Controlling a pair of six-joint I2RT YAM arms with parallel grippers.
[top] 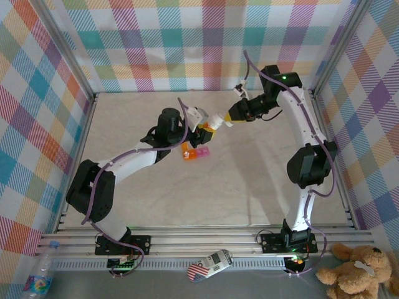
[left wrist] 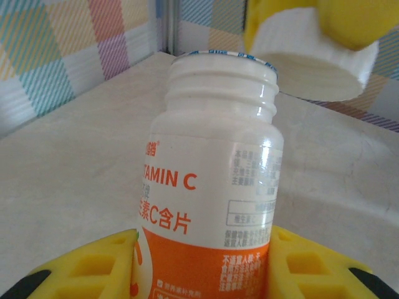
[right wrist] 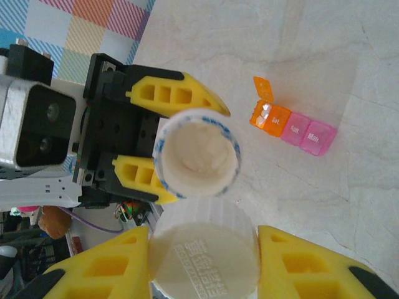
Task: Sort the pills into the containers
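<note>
My left gripper (top: 204, 129) (left wrist: 202, 265) is shut on a white and orange vitamin C bottle (left wrist: 212, 187), held upright with its mouth (right wrist: 196, 152) uncovered. White filling shows inside the mouth; the pills are hidden. Just beside and above the mouth, my right gripper (top: 228, 118) (right wrist: 202, 243) is shut on the bottle's white ribbed cap (right wrist: 206, 268) (left wrist: 312, 56). The containers (top: 194, 152) (right wrist: 293, 124), one orange box with its lid flipped up and two pink ones, lie on the table beneath the left gripper.
Plaid walls (top: 187, 43) and a metal frame (top: 81, 124) enclose the pale marble table (top: 206, 193). Off the table's near edge lie a water bottle (top: 38, 274), a small packet (top: 211, 265) and a teddy bear (top: 358, 269).
</note>
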